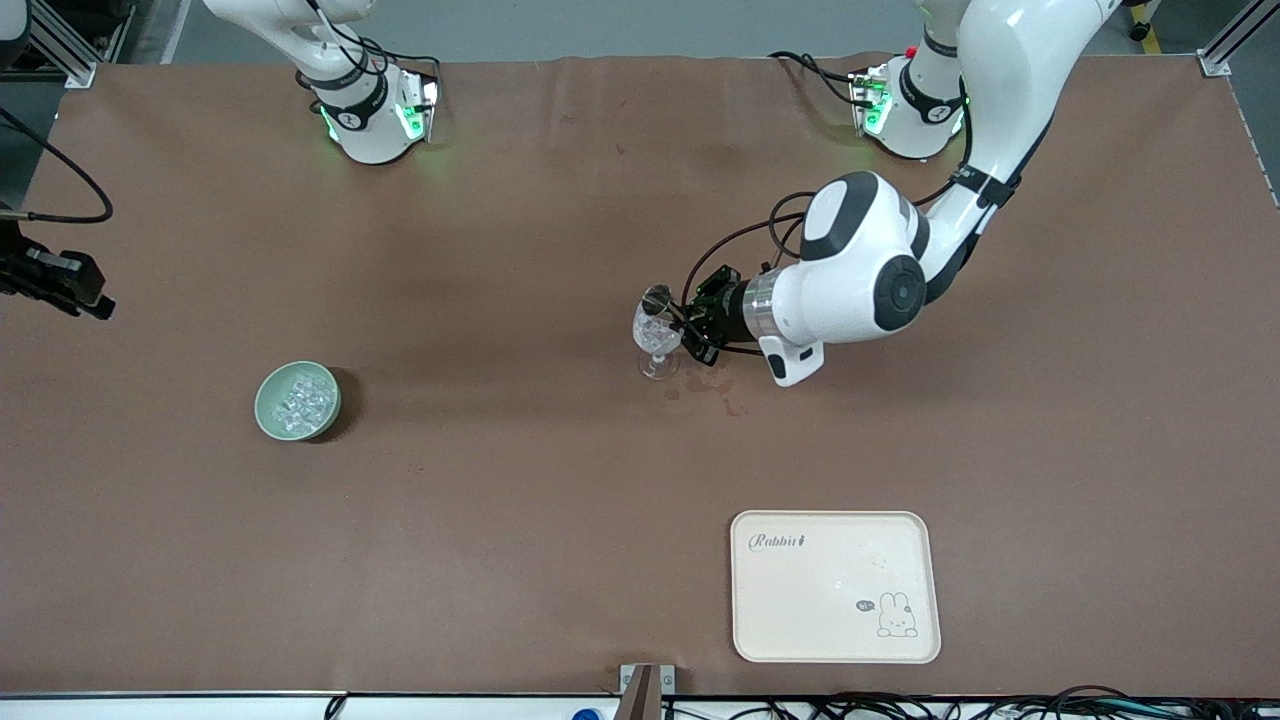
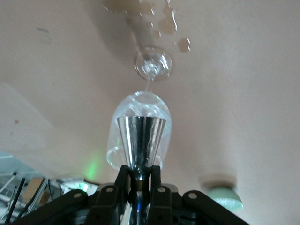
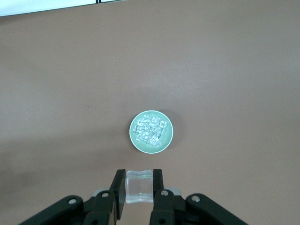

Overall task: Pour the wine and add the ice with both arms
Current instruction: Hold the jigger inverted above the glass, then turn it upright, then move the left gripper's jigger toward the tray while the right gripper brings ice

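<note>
While right gripper (image 3: pixel 139 187) jaws pinch a clear, slick ice cube (image 3: pixel 138 185) w/ light squeeze on flat faces, left gripper (image 2: pixel 139 176) jaws clamp a shiny metal funnel-shaped pourer (image 2: pixel 140 140) over fragile clear stemmed glass (image 1: pixel 656 340).

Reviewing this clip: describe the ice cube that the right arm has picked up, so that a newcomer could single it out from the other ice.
Start at the pale green bowl on the brown table, toward the right arm's end. High over the table by that bowl hangs the right end effector, shut on one clear ice cube. Unlike the heap of ice in the bowl, it is a single cube pinched between two black fingers.
</note>
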`<state>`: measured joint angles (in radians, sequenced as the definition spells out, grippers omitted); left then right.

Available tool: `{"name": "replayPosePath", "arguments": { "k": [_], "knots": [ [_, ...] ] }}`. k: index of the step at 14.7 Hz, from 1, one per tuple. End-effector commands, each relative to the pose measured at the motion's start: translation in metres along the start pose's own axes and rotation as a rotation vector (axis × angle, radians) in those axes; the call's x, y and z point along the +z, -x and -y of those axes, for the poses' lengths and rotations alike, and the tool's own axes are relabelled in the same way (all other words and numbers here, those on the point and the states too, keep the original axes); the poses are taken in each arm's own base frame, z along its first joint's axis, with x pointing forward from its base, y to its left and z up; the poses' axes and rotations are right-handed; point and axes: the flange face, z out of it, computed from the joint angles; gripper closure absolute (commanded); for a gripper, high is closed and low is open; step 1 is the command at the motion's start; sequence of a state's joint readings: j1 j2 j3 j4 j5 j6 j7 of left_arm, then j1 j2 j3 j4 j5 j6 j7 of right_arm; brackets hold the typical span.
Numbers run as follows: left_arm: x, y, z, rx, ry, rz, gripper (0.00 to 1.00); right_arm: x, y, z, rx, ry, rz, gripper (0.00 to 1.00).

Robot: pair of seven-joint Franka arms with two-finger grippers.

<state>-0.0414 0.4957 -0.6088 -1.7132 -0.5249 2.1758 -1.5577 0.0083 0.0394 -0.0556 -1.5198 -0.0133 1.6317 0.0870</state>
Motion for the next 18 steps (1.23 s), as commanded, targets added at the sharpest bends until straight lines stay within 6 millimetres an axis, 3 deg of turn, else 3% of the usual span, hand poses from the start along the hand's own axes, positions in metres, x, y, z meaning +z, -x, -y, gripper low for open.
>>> {"name": "replayPosePath", "arguments": {
  "k": [1, 3, 7, 9, 10, 13, 18],
  "knots": [
    [-0.032, -0.018, -0.021, 0.01, 0.058, 0.099, 0.99, 0.0, 0.003, 0.001, -0.01, 0.001, -0.001, 0.85],
    [-0.058, -0.047, -0.045, -0.017, 0.118, 0.187, 0.99, -0.001, 0.003, 0.003, -0.006, 0.0, -0.006, 0.85],
    [-0.113, -0.114, -0.091, -0.117, 0.251, 0.339, 0.99, -0.002, 0.004, 0.029, -0.017, -0.007, -0.015, 0.85],
    [-0.138, -0.145, -0.105, -0.172, 0.316, 0.422, 0.99, 0.001, 0.004, 0.058, 0.02, -0.052, -0.02, 0.86],
    [-0.146, -0.175, -0.109, -0.218, 0.347, 0.476, 0.99, 0.006, 0.001, 0.076, 0.056, -0.067, -0.025, 0.86],
    [-0.167, -0.237, -0.109, -0.253, 0.439, 0.56, 0.99, 0.032, 0.007, 0.159, 0.141, -0.062, 0.0, 0.88],
    [-0.157, -0.338, -0.114, -0.383, 0.507, 0.598, 0.99, 0.08, 0.041, 0.319, 0.272, -0.044, 0.031, 0.9]
  ]
}}
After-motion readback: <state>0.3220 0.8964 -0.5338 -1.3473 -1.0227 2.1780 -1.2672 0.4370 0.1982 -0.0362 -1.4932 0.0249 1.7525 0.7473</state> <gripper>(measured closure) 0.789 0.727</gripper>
